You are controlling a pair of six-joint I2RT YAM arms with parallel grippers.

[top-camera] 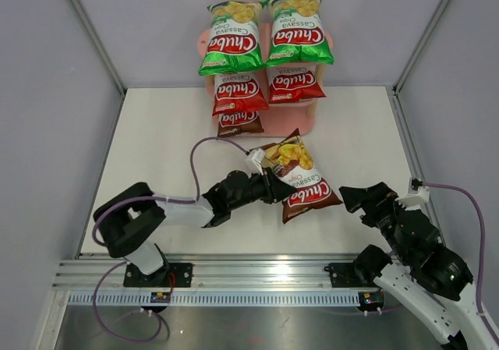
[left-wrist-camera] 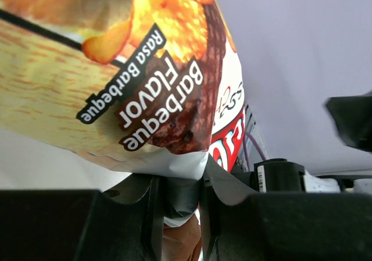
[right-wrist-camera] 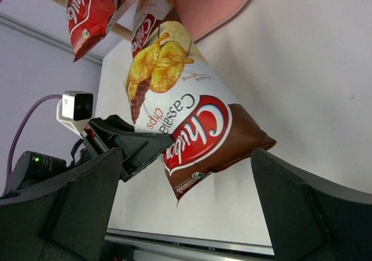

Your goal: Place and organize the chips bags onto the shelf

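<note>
- Currently the left gripper [top-camera: 271,183] reaches in from the left, and its jaws are closed on the left edge of a dark brown chips bag [top-camera: 300,180].
- From the left wrist, the bag's silvery crimped edge [left-wrist-camera: 174,182] sits pinched between the two dark fingers [left-wrist-camera: 152,214], with "Barbeque Flavor" printed on the pack above them.
- That dark brown chips bag is held slanted above the white table [top-camera: 156,147], near of the shelf and close to it. Its chip-picture end points far and its logo end points near and right.
- In the right wrist view its lower end hangs above the table. The gripped side is lifted.
- The right gripper [top-camera: 360,196] sits just right of that bag without touching it. Its jaws are spread wide and hold nothing, and both fingers [right-wrist-camera: 70,208] frame the bag in its own camera.
- The pink shelf [top-camera: 300,120] stands at the far middle of the table.
- On its top board two green bags lie side by side, one left [top-camera: 231,38] and one right [top-camera: 299,29], touching along their inner edges.
- On the middle board are two red bags, left [top-camera: 239,93] and right [top-camera: 295,83], also side by side.
- On the bottom board a second brown bag [top-camera: 239,121] takes the left half, while the right half shows bare pink.
- A purple cable [top-camera: 199,153] loops over the left arm.
</note>
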